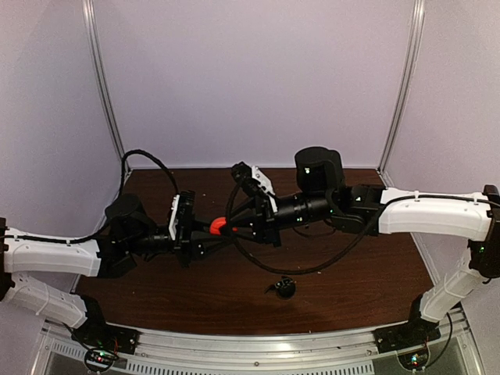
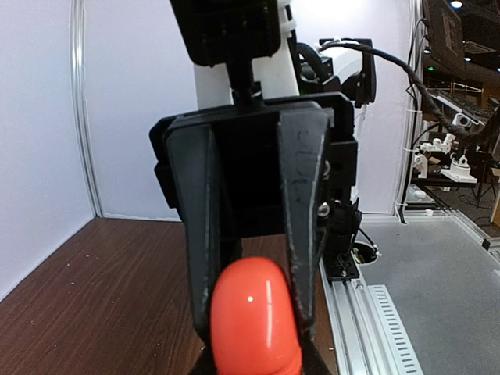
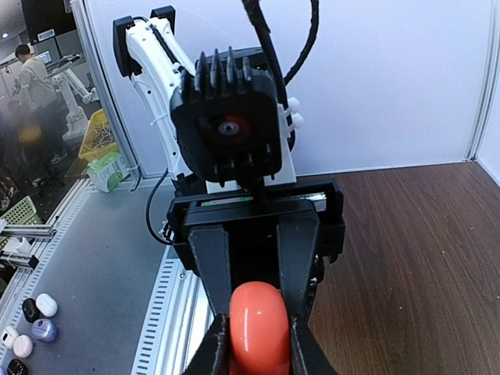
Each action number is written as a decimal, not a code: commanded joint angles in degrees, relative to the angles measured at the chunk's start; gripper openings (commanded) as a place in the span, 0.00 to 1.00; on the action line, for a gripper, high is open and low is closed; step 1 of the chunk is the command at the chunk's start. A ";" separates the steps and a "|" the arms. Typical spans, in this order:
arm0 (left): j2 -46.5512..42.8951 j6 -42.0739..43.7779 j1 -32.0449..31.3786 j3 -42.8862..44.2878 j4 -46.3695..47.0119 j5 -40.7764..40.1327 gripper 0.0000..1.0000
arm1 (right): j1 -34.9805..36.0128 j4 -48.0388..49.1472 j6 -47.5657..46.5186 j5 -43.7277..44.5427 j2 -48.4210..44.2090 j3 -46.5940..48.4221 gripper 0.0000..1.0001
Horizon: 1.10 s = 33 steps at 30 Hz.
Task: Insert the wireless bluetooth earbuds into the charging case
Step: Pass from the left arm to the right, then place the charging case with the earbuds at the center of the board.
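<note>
Arms are nose to nose in mid-air over the middle of the desk (image 1: 351,266), and you've got the red-orange case (image 3: 256,328) pinched right between them. Your left end effector (image 1: 209,227) is clamped on it from one end. Your right end effector (image 1: 231,228) comes in from the opposite end, and in the left wrist view its fingers (image 2: 305,234) look snug against both sides of the case too. Down on the desk, near the middle of the front edge, sits a small black piece (image 1: 283,290); it's too tiny to say if it's a bud or a case.
</note>
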 commanded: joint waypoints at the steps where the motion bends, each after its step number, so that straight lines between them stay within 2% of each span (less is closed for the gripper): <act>1: -0.18 -0.52 -0.16 1.71 3.86 -1.11 0.23 | 0.18 -1.70 -1.49 2.84 -1.88 1.43 0.10; 3: -0.46 -0.61 -0.18 1.48 3.58 -2.47 0.39 | 0.11 -1.85 -1.79 3.64 -2.45 1.26 0.09; 6: -0.79 -1.13 -0.17 1.09 2.89 -5.41 0.54 | -0.15 -1.21 -1.74 5.10 -3.46 0.40 0.08; 12: -1.76 -2.11 -0.02 -0.41 2.46 -9.48 0.72 | -3.11 1.19 -0.09 6.94 -5.50 -2.94 0.07; 14: -2.53 -2.30 -0.05 -1.09 2.77 -10.65 0.77 | -5.67 3.50 3.88 6.84 -5.90 -4.99 0.07; 18: -4.02 -3.98 0.52 -2.50 3.27 -14.61 0.97 | -13.86 8.05 11.95 5.93 -4.60 -9.78 0.08; 22: -5.36 -6.11 1.02 -2.72 1.78 -19.77 0.98 | -22.01 11.14 18.11 5.75 -0.37 -14.26 0.08; 26: -6.28 -6.60 1.14 -3.54 2.49 -19.37 0.98 | -29.30 17.20 22.86 0.61 5.73 -18.67 0.08; 33: -6.14 -6.61 1.23 -2.82 -0.30 -20.67 0.98 | -35.45 21.93 24.66 -0.26 15.90 -19.40 0.08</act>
